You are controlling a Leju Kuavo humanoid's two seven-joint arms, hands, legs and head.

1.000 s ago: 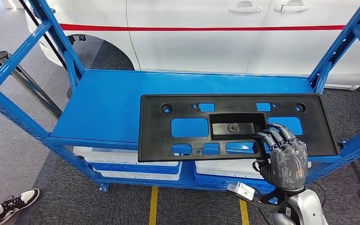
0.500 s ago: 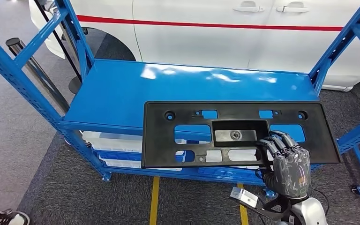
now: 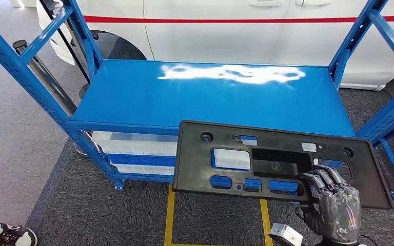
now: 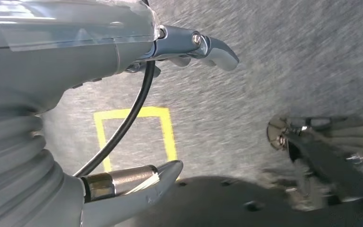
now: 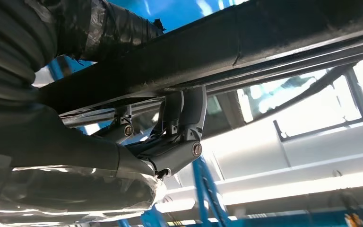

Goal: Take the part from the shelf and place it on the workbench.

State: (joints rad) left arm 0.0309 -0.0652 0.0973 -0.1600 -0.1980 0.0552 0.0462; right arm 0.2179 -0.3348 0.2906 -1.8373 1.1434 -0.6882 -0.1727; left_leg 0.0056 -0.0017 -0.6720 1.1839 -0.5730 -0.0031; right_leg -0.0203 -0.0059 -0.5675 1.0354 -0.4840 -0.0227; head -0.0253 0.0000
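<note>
1. Right hand (image 3: 336,207) grips the black part (image 3: 282,164) near its lower right edge; in the head view I see the fingers (image 3: 324,180) curled over the rim of a cut-out, and in the right wrist view they hook up against the underside of the panel

2. The part is off the blue shelf (image 3: 133,100), in the air in front of the shelf's front edge, over the grey floor (image 3: 72,205) and a yellow floor line (image 3: 170,210); it tilts slightly, right end lower

3. Risk: the hold sits far off centre, so most of the wide panel cantilevers out to the left. I judge it could twist or slip out of the fingers if I turn quickly

4. Risk: the right end is near the shelf's blue upright (image 3: 390,110); a swing could clip the frame and knock the part loose

5. Left hand (image 4: 184,45) hangs over the floor and holds nothing; fingers look loosely apart, so it gives no support to the free end

6. A person's shoe (image 3: 10,236) stands at the floor's near left corner; the long free end could sweep that way

7. The workbench is not in view, so I cannot judge the path to it yet
</note>
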